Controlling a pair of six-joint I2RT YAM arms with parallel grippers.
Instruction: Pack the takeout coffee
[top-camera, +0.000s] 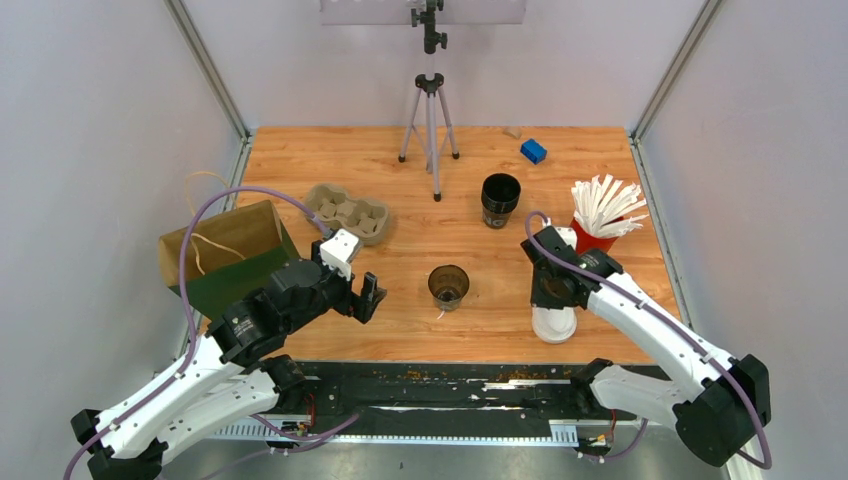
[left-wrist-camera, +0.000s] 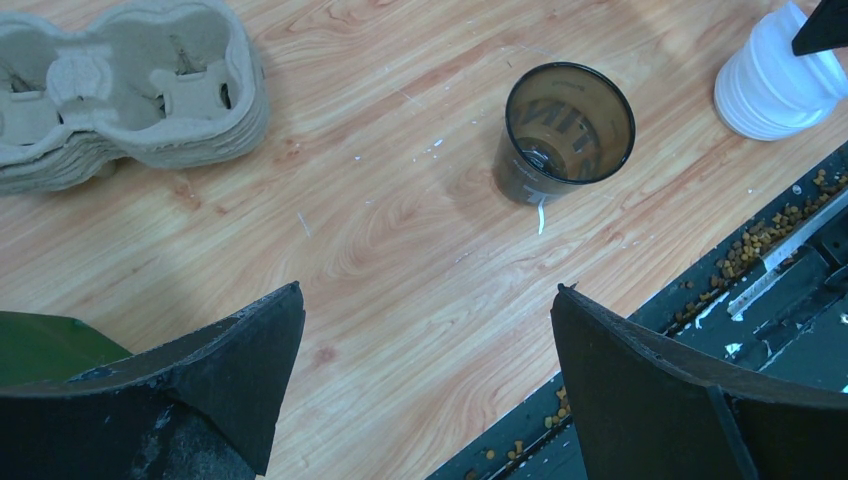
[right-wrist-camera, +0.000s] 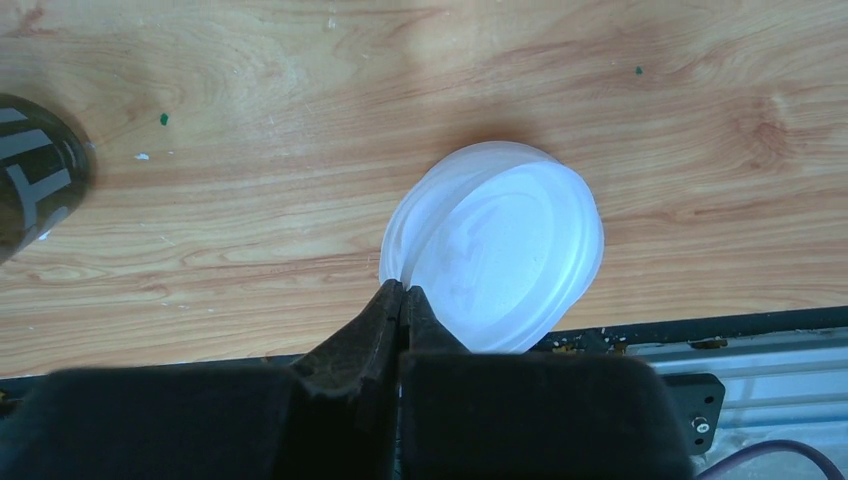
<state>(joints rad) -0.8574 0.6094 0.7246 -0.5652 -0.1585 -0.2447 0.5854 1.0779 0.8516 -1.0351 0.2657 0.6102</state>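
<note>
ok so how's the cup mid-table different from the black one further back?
The mid-table cup is shorter than the back cup. The mid-table cup looks brownish and slightly see-through, while the back cup is solid black. Both stand upright, lidless, with pale print on the side.

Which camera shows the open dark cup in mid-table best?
The left wrist view: the cup is close and whole, its inside visible. The top external view shows it small; the right wrist view catches only its side.
</note>
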